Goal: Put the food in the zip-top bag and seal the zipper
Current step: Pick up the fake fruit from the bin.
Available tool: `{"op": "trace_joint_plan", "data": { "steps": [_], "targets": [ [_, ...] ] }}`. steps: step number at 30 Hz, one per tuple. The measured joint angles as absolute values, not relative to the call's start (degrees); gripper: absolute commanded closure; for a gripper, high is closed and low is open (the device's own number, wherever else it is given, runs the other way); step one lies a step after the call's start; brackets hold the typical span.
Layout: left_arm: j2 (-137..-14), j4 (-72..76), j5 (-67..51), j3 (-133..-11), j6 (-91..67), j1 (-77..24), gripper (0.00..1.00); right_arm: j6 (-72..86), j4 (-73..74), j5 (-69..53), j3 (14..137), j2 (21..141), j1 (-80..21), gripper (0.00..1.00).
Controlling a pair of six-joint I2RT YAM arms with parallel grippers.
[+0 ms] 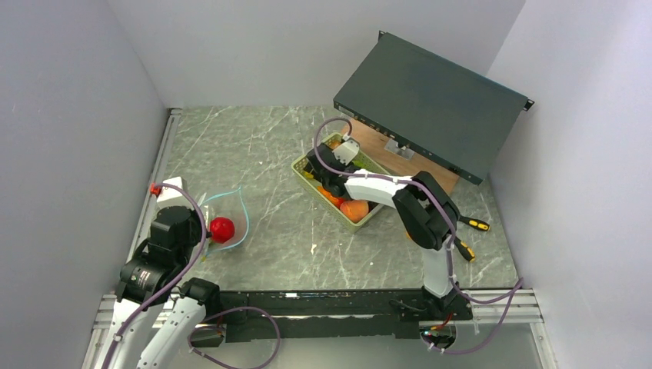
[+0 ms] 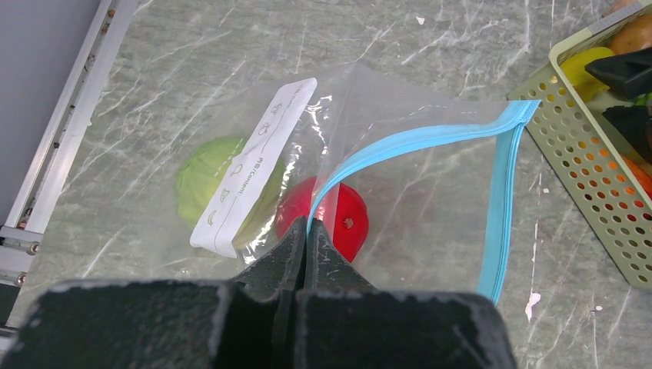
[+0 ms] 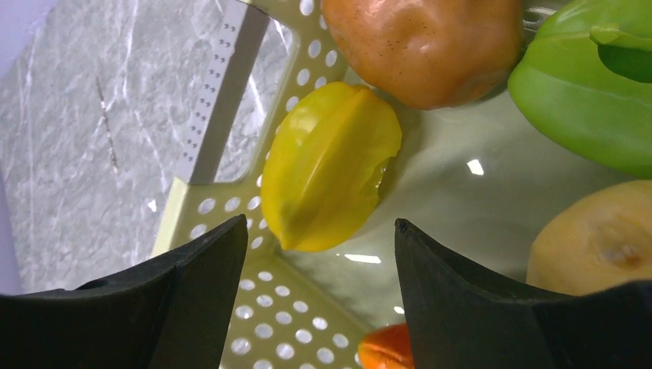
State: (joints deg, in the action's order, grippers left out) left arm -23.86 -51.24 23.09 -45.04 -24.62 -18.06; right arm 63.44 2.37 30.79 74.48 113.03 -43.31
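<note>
Yellow star fruit (image 3: pixel 330 165) in the basket (image 3: pixel 223 100) sits between the parted jaws of the right gripper (image 3: pixel 321 223), probably the next pinch, while the left gripper (image 2: pixel 306 231), clamped on the zipper (image 2: pixel 415 142), lifts the mouth of the zip-top bag (image 2: pixel 430 215) off the worktop (image 1: pixel 292 231).

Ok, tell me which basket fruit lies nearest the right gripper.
The yellow ridged one, just ahead of the right gripper; the brown, green and tan ones lie farther.

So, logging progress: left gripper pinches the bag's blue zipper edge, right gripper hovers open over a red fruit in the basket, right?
Only the colour is wrong: the right wrist view shows the right gripper over a yellow fruit in the basket.
</note>
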Motion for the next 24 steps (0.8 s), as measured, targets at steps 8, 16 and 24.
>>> {"op": "trace_joint_plan", "data": {
  "steps": [8,16,24],
  "targets": [
    [-23.9,-51.1,22.5,-45.0,-24.5,-17.5,1.00,62.9,-2.1,31.5,74.7,118.4,-42.5,0.25],
    [-23.9,-50.4,22.2,-45.0,-24.1,-16.9,1.00,61.4,-8.4,31.3,73.3,119.7,-42.0,0.52],
    [-24.3,-50.4,21.5,-45.0,-23.4,-16.3,1.00,56.7,-14.3,30.7,67.0,116.7,-41.8,0.64]
  ]
}}
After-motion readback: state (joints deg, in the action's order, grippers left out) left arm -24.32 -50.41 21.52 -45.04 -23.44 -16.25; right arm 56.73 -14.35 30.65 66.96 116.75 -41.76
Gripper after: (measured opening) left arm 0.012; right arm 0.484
